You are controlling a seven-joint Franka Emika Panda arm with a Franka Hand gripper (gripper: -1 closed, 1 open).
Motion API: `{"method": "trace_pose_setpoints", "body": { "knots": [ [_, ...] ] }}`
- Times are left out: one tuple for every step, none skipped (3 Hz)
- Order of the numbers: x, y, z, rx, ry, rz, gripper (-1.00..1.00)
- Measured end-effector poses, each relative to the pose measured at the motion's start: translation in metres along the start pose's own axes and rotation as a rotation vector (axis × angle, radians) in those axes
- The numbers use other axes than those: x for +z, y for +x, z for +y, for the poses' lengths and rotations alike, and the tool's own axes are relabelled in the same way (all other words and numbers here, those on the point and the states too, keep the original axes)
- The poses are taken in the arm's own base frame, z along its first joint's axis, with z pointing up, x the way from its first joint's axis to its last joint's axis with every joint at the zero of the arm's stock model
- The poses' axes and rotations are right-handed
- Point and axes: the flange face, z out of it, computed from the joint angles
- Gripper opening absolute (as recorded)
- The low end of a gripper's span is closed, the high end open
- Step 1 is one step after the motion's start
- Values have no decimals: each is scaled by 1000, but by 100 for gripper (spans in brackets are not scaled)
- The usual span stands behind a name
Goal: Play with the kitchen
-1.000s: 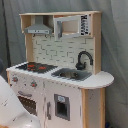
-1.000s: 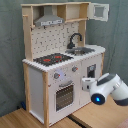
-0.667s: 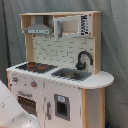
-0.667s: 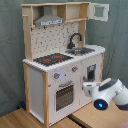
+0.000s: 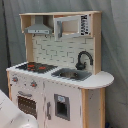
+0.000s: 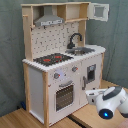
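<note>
We are seeing the kitchen standing on a wooden floor before a grey curtain (hob beside sink). The arm is sitting low at the second exterior view's right, now slightly lower and farther from the oven than a second ago. We cannot tell its claw's state.
</note>
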Motion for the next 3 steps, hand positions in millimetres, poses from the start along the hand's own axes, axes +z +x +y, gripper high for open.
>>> {"method": "trace_pose_setpoints", "body": {
  "knots": [
    [0,11,-19,-36,-24,10,100],
    [2,21,-36,-67,-48,19,100],
    [5,30,-51,-92,-71,29,100]
  ]
}}
